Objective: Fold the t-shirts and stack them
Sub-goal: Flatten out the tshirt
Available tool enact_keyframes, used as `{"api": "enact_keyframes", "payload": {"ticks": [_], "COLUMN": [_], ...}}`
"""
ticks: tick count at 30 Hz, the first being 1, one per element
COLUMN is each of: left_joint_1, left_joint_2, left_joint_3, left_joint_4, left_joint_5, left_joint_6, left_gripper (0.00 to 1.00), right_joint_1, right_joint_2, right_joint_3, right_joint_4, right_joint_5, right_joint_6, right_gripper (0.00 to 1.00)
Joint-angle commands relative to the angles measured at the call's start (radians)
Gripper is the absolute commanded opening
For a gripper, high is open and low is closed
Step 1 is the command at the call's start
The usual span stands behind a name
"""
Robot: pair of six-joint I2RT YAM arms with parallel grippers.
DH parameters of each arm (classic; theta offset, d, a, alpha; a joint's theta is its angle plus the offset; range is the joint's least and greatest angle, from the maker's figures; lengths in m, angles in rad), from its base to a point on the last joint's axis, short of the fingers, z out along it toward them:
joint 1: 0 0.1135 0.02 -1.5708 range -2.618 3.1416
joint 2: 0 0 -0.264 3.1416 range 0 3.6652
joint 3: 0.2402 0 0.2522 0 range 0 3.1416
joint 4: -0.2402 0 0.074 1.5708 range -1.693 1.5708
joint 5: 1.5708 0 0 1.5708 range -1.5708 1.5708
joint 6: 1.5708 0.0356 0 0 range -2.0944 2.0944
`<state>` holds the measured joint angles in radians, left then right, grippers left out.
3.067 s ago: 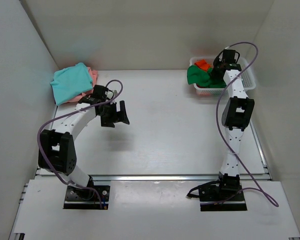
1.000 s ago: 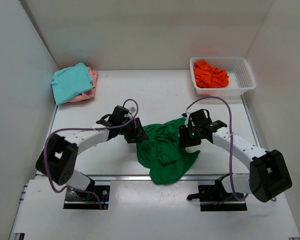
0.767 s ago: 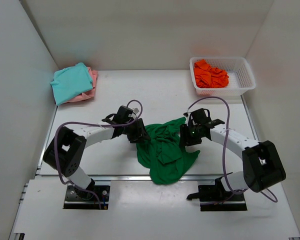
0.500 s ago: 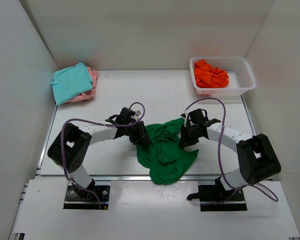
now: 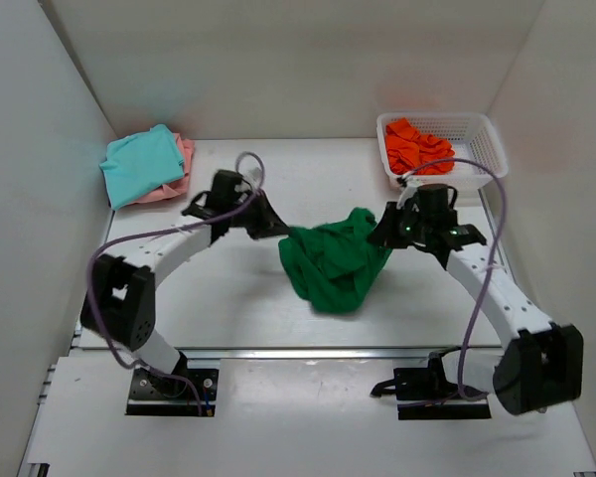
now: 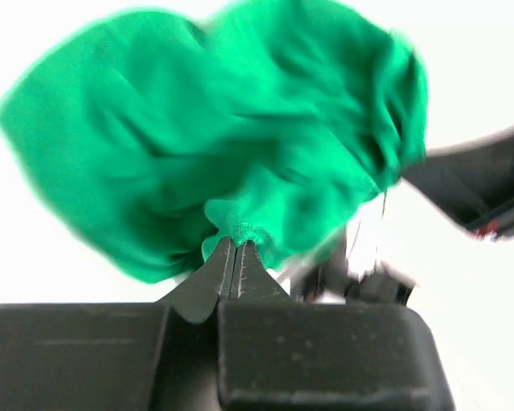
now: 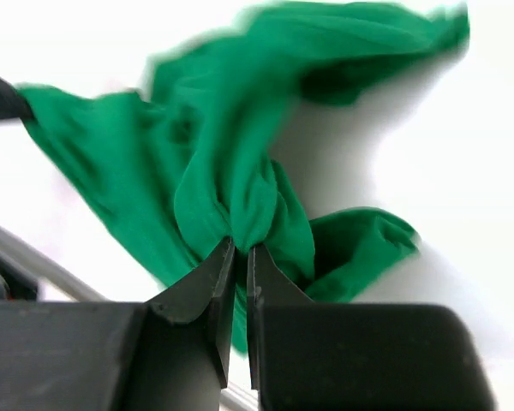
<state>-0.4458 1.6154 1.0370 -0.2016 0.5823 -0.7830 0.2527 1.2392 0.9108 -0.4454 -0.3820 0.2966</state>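
Note:
A dark green t-shirt point(image 5: 336, 260) hangs bunched between both arms above the table's middle. My left gripper point(image 5: 278, 230) is shut on its left edge; in the left wrist view the cloth point(image 6: 214, 145) bulges out just past the closed tips point(image 6: 236, 244). My right gripper point(image 5: 381, 237) is shut on its right edge, with a fold of green point(image 7: 248, 205) pinched at the tips point(image 7: 238, 247). A teal t-shirt point(image 5: 142, 163) lies folded on a pale pink t-shirt point(image 5: 184, 157) at the back left. A bright orange t-shirt point(image 5: 417, 146) sits crumpled in the basket.
The white mesh basket point(image 5: 487, 159) stands at the back right corner. White walls close in the table on the left, back and right. A metal rail runs along the table's near edge point(image 5: 308, 351).
Both grippers have closed on the green t-shirt and lifted it off the table, rising and moving toward the back. The shirt now hangs bunched between them instead of lying spread.

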Motion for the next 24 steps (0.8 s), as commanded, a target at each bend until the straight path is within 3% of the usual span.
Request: {"api": "enact_keyframes", "payload": {"ticks": [1, 4, 8, 13, 17, 20, 24], "left_joint_1": [0.146, 0.159, 0.183, 0.180, 0.188, 0.193, 0.193], "left_joint_2": [-0.240, -0.314, -0.353, -0.382, -0.384, -0.387, -0.359], "left_joint_3": [0.178, 0.433, 0.601, 0.704, 0.704, 0.643, 0.554], "left_joint_4": [-0.210, -0.370, -0.443, -0.476, -0.498, -0.512, -0.510], "left_joint_5": [-0.213, -0.462, -0.581, -0.714, -0.766, -0.800, -0.849], "left_joint_6": [0.112, 0.229, 0.272, 0.326, 0.357, 0.358, 0.366], "left_gripper": [0.00, 0.00, 0.00, 0.00, 0.00, 0.00, 0.00], "right_joint_1": [-0.056, -0.108, -0.144, -0.113, -0.139, -0.145, -0.101], "right_joint_2": [-0.154, -0.269, -0.378, -0.458, -0.469, -0.437, -0.359], "right_joint_3": [0.048, -0.009, -0.062, -0.067, -0.108, -0.113, -0.083], "right_joint_4": [0.088, 0.207, 0.261, 0.224, 0.214, 0.146, 0.036], "right_joint_5": [-0.020, -0.052, -0.043, -0.003, -0.101, -0.097, -0.011], "right_joint_6": [0.061, 0.126, 0.193, 0.136, 0.125, 0.127, 0.081], "right_gripper": [0.00, 0.00, 0.00, 0.00, 0.30, 0.43, 0.51]}}
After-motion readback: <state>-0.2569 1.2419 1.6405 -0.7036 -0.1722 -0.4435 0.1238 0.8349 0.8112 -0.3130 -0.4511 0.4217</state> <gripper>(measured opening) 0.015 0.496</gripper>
